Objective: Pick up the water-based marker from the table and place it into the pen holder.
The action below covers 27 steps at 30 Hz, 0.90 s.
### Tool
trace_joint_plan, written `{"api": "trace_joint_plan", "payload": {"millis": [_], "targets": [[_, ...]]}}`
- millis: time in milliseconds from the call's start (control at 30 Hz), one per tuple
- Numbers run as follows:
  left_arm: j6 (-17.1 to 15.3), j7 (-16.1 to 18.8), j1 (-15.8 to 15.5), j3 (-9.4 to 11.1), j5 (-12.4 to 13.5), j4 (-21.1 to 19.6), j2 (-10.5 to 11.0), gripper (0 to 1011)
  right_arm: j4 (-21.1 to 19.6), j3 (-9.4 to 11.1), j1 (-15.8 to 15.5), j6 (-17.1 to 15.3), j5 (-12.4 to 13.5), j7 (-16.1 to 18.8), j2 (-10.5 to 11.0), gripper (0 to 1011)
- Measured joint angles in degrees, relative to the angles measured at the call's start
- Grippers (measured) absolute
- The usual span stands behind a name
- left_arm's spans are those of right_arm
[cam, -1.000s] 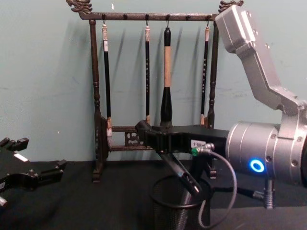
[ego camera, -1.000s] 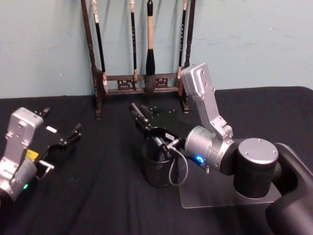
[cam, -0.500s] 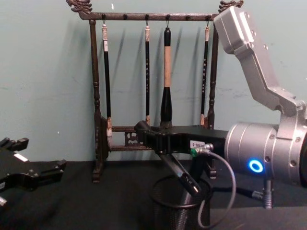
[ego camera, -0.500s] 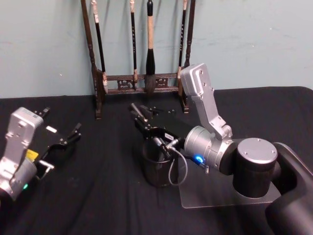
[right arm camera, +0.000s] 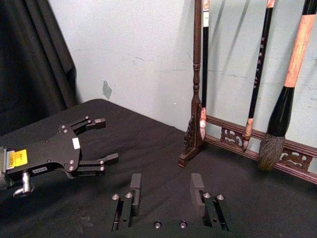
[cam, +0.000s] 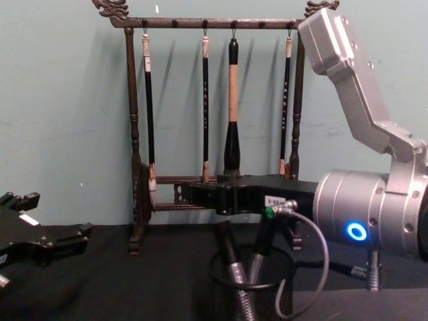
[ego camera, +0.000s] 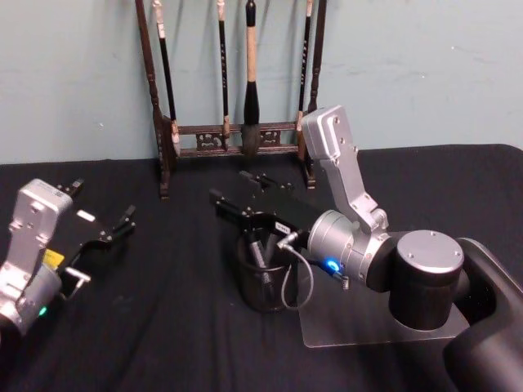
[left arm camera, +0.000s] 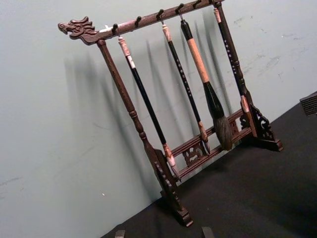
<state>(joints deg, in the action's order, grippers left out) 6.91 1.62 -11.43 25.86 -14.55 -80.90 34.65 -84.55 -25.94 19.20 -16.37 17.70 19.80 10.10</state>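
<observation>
The water-based marker (ego camera: 260,249) leans inside the pen holder (ego camera: 245,287), a black mesh cup on the black-clothed table (ego camera: 163,327). From the chest, the marker (cam: 231,259) rises tilted out of the pen holder (cam: 222,291). My right gripper (ego camera: 230,186) hovers just above the cup's rim, open, its fingers spread wide with nothing between them (right arm camera: 166,187); the chest view shows it (cam: 200,195) level over the cup. My left gripper (ego camera: 102,206) rests open at the table's left, also visible as the left gripper (right arm camera: 106,140) in the right wrist view.
A tall dark wooden brush rack (ego camera: 237,131) with dragon ends (left arm camera: 77,29) and several hanging brushes stands along the back wall behind the cup. A clear plastic sheet (ego camera: 359,331) lies on the cloth to the cup's right. Open cloth stretches between the two arms.
The right gripper has opened and let go of the marker, which dropped from between its fingers into the pen holder. The left arm has not moved.
</observation>
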Motion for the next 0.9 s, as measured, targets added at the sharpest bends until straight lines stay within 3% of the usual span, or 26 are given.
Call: {"api": "trace_joint_plan", "payload": {"millis": [67, 133, 433, 633, 900], "targets": [[0.0, 0.0, 0.0, 0.0, 0.0, 0.0, 0.0, 1001, 0.0, 0.0, 0.0, 0.0, 0.0, 0.0, 0.0, 633], [0.0, 0.0, 0.0, 0.0, 0.0, 0.0, 0.0, 1001, 0.0, 0.0, 0.0, 0.0, 0.0, 0.0, 0.0, 739], [0.0, 0.0, 0.0, 0.0, 0.0, 0.0, 0.0, 1001, 0.0, 0.0, 0.0, -0.1, -0.1, 0.0, 0.0, 1002], [0.0, 0.0, 0.0, 0.0, 0.0, 0.0, 0.0, 1001, -0.1, 0.0, 0.0, -0.1, -0.1, -0.2, 0.0, 1002], [0.0, 0.0, 0.0, 0.0, 0.0, 0.0, 0.0, 1001, -1.2, 0.7, -0.4, 0.4, -0.9, -3.3, 0.6, 1002]]}}
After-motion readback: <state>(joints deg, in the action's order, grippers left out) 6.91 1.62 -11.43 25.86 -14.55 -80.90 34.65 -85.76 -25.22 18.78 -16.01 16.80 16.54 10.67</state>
